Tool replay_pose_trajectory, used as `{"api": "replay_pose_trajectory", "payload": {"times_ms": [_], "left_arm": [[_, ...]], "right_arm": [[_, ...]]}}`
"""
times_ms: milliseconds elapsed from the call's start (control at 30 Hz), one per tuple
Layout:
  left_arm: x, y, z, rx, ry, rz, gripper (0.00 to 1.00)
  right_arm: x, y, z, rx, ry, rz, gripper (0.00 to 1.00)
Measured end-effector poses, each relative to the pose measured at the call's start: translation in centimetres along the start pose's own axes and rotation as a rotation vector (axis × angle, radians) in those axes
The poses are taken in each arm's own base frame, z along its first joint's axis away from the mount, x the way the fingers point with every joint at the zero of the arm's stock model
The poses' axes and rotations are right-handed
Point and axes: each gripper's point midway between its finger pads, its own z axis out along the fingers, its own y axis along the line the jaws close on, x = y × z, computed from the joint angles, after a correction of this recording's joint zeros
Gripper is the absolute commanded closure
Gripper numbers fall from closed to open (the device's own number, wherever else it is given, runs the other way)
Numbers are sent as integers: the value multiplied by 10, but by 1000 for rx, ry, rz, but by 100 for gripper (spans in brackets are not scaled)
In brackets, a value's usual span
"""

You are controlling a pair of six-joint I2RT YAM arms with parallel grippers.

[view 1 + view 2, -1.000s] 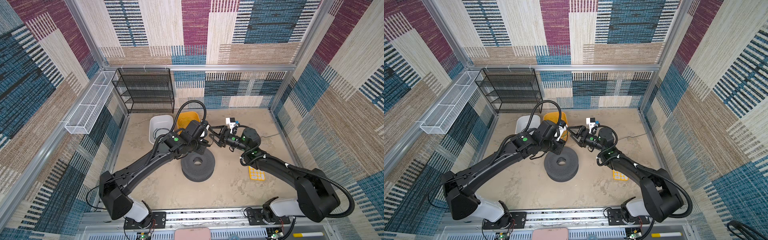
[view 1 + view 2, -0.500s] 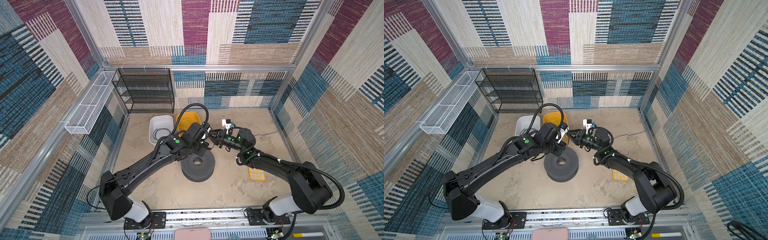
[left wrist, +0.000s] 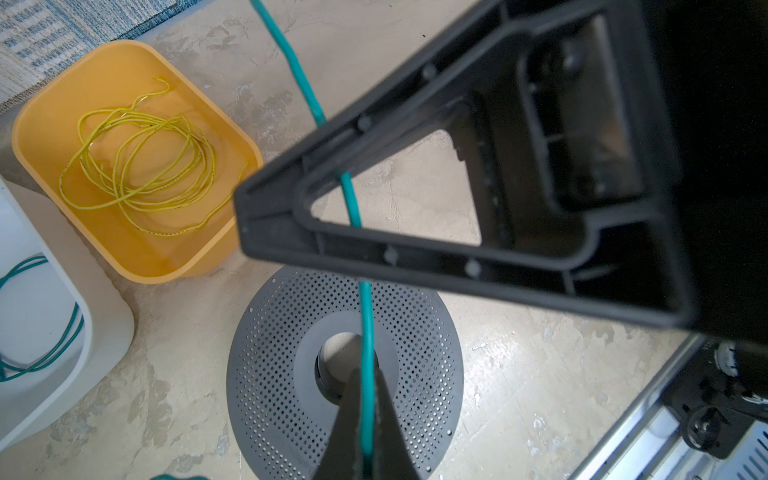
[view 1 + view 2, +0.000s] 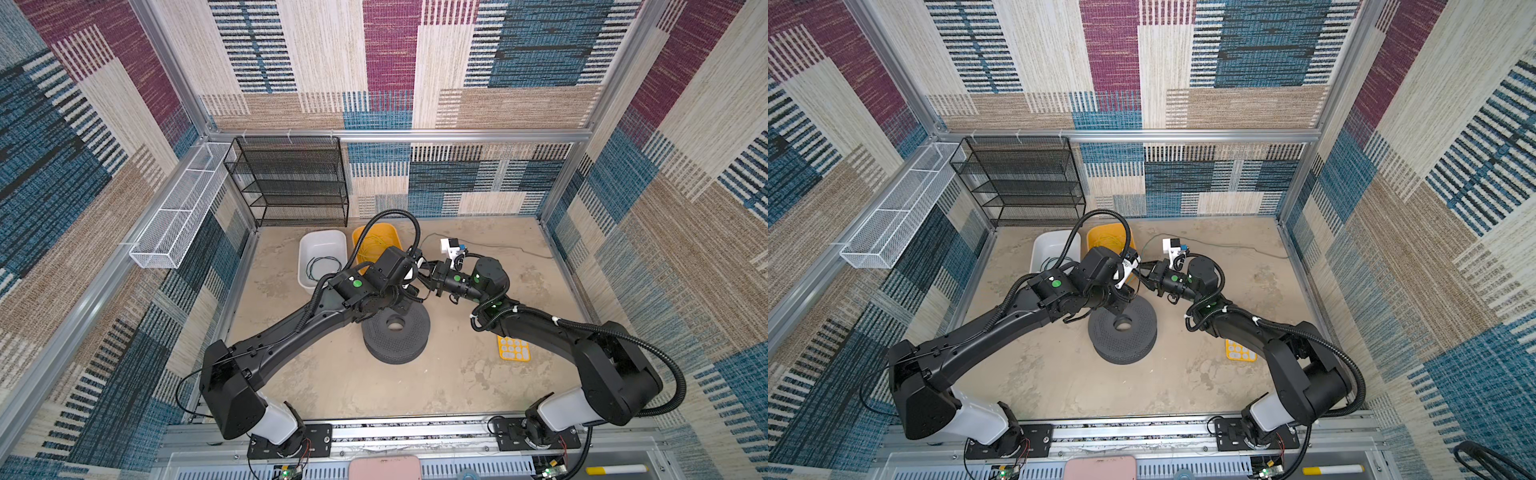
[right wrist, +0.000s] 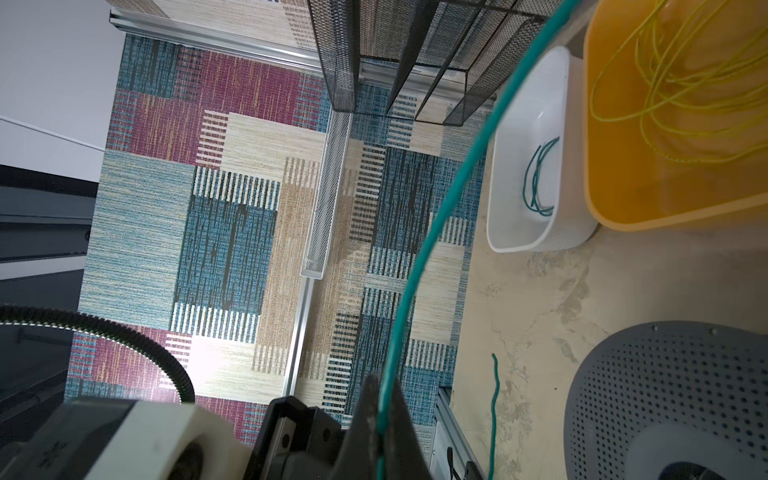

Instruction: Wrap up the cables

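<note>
Cable [image 3: 366, 324] grip: wrist views only

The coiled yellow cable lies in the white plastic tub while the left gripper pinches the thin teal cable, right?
No. The coiled yellow cable lies in the yellow plastic tub, not the white plastic tub, as the left wrist view shows. The left gripper does pinch the thin teal cable.

Top views look steeply down; close wrist views share the teal cable [image 3: 366, 316].
</note>
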Motion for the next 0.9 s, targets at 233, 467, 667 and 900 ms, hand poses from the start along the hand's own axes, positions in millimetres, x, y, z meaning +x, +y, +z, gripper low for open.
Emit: {"api": "replay_pose_trajectory", "payload": {"times_ms": [233,467,667,900], "left_arm": [[9,15,-61,-20,-146,-31,1],[93,57,-91,-96,-223,-227,1],[153,81,-74,-116,-204,-443,16],[172,87,-41,-5,-151,-684,19]], "right_arm": [[-17,-3,-9,42,-56,-58,100],[-28,-5,-34,79,-104,-135,100],[-19,-4,-52,110,-99,-202,100],[-28,-3,-80,178,-151,-303,100]]}}
